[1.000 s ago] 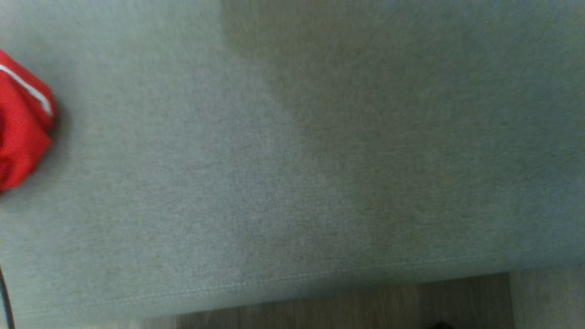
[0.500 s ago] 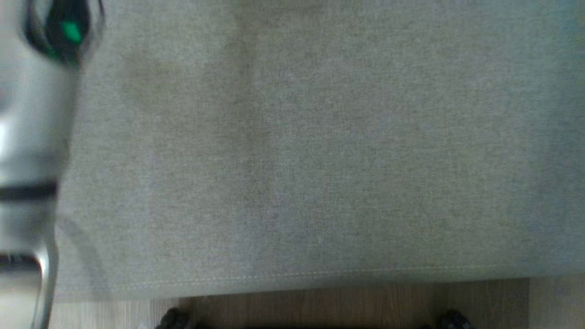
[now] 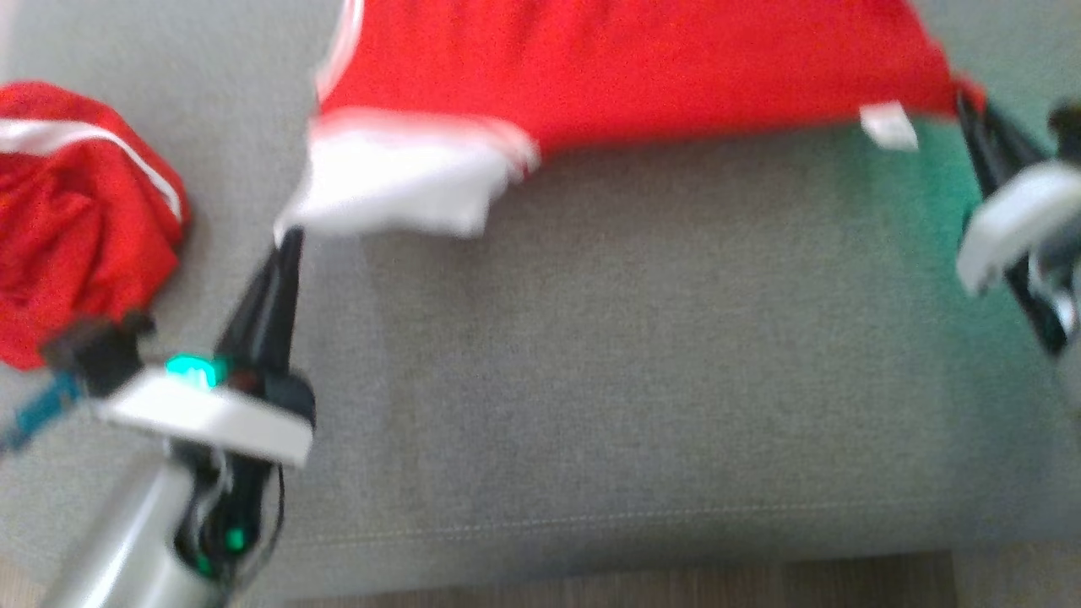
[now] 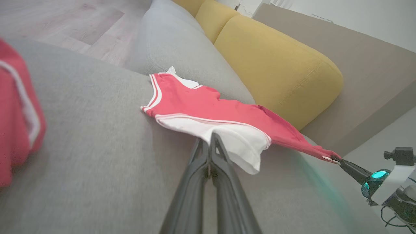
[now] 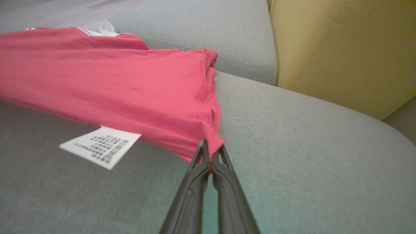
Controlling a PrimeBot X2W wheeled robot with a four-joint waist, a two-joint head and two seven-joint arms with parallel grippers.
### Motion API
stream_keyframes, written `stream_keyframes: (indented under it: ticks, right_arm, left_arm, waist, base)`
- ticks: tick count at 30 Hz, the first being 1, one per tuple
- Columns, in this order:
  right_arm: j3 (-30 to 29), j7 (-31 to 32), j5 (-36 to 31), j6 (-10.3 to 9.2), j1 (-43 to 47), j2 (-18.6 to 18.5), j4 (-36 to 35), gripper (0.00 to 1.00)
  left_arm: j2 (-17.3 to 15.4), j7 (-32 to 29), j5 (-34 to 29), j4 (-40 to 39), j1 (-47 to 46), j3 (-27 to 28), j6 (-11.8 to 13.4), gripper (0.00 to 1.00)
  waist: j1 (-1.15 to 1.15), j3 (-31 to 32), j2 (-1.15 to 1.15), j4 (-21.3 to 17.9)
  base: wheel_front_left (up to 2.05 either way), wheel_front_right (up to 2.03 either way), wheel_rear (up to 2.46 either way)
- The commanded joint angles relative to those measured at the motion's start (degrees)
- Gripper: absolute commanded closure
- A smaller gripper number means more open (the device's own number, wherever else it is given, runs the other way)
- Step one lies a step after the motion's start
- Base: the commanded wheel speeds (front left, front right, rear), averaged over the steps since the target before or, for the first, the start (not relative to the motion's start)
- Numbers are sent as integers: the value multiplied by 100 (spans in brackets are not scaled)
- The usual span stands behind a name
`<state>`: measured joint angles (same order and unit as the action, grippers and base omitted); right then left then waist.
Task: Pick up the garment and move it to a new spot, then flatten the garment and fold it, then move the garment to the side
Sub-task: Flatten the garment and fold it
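Seating: I note a grey fabric sofa seat (image 3: 591, 380), stitched front seam | mustard-yellow back cushions (image 4: 276, 65) | floor (image 4: 81, 26): pale wood-look planks | wall (image 4: 357, 16): plain, pale

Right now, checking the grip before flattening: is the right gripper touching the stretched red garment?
Touching. The right wrist view shows the right gripper shut on a corner of the stretched red garment.

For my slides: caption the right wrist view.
Right gripper pinching a corner of the red garment over a grey sofa, label hanging.
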<state>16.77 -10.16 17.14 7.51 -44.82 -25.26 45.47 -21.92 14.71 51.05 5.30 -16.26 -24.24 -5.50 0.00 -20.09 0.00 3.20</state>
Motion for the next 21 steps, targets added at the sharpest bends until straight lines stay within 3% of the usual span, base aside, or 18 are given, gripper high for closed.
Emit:
stream_keyframes:
  ticks: [1, 7, 11, 16, 21]
  right_arm:
    - [-100, 20, -16, -2, 372, -137, -341, 100]
    - [-961, 383, -214, -2, 2130, 55, -1596, 100]
    - [-1729, 956, -463, -2, 3401, 438, -2938, 100]
    - [-2180, 1631, -606, -2, 4338, 789, -4129, 100]
    - [-2445, 2072, -595, -2, 4783, 938, -4830, 100]
  left_arm:
    - [-177, 29, 36, -298, 101, 338, 55, 100]
    - [3, 29, 121, -725, 1363, 436, 234, 100]
    - [190, 29, 173, -1083, 2196, 568, 403, 100]
    - [305, 23, 247, -1504, 2828, 564, 572, 100]
    - [308, -201, 383, -1926, 3041, 533, 795, 100]
  waist:
    - [0, 389, 0, -10]
    - [0, 805, 0, -40]
    - [0, 1020, 0, -137]
    - [0, 1152, 0, -196]
    - [0, 1235, 0, -197]
  base:
    - [0, 0, 0]
    - [0, 0, 0]
    - [0, 0, 0]
    - [0, 0, 0]
    - [0, 0, 0]
